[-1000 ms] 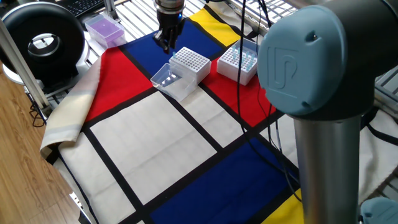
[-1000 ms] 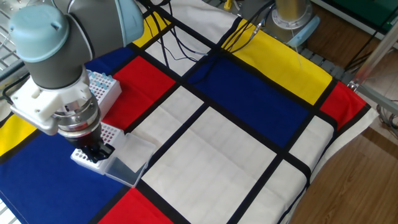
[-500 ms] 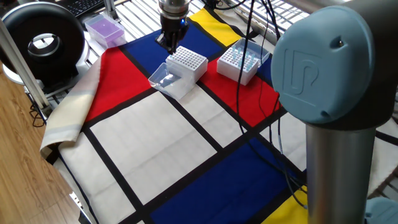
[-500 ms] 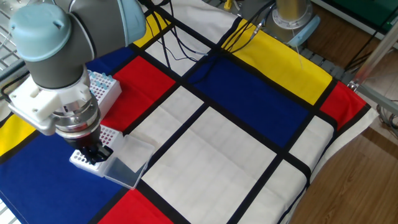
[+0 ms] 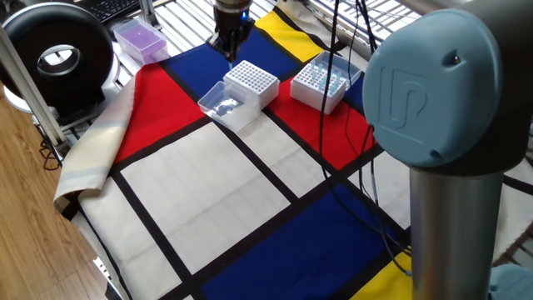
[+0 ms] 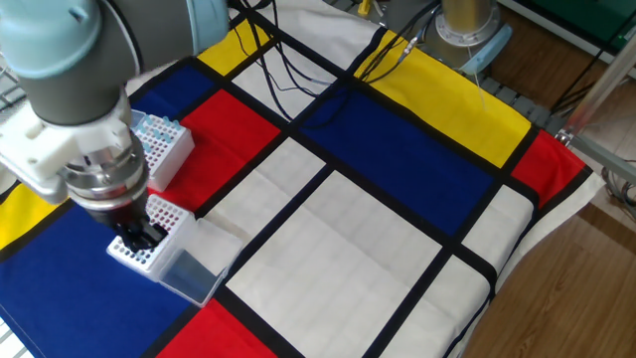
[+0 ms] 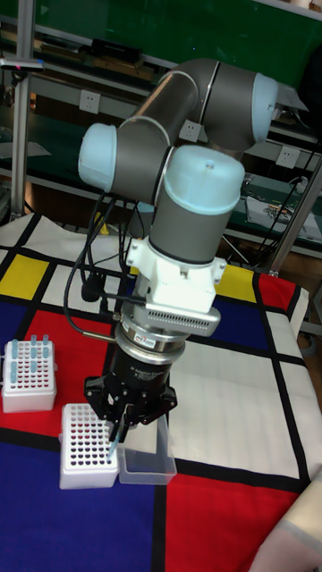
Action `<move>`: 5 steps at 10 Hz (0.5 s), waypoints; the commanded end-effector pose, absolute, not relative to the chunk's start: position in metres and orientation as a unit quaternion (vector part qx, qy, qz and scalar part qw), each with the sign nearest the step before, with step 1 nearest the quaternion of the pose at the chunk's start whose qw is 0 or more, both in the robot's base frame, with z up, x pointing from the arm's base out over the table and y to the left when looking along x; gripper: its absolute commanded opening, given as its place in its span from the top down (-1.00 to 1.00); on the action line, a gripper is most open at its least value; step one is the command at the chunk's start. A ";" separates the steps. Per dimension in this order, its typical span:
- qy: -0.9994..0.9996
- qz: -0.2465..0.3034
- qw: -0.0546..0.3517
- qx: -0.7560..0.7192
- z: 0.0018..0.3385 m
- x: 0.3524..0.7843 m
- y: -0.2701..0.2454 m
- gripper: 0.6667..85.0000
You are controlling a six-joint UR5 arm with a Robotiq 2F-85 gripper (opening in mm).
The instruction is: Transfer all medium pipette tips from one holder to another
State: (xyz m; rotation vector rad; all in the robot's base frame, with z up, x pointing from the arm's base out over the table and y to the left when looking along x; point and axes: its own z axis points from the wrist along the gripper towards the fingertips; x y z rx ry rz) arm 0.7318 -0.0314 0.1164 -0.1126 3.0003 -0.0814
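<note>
Pale-blue tips: I see the medium pipette tips point(image 7: 34, 356) standing in the far-left holder point(image 7: 27, 375) in the tall view; several sit there, well apart from the arm.
Source box: the empty holder point(image 7: 87, 444) lies just right of that one; its holes look bare from here.
Held piece: one blue tip point(image 7: 114, 444) hangs below the fingers, its point just above the box's near-right corner.
Gripper: the gripper point(image 7: 121, 429) looks pinched nearly closed on that tip; I cannot see pad contact clearly.
Clear lid: the open lid point(image 7: 147, 461) lies flat just right of the box, touching it.
Cloth: the patterned cloth point(image 6: 378, 229) is soft underneath, so I judge the box could shift.
Risk one: if the tip misses a hole, I expect it to strike the plate and skew in the fingers.
Risk two: pushing down off-centre could nudge the far-left holder sideways.
Risk three: a slanted tip may fall onto the lid.
</note>
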 end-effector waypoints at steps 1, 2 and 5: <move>0.997 -0.027 0.066 -0.028 0.136 0.729 -0.039 0.98; 0.997 -0.029 0.065 -0.027 0.141 0.729 -0.041 0.98; 0.997 -0.046 0.058 -0.038 0.151 0.720 -0.063 0.98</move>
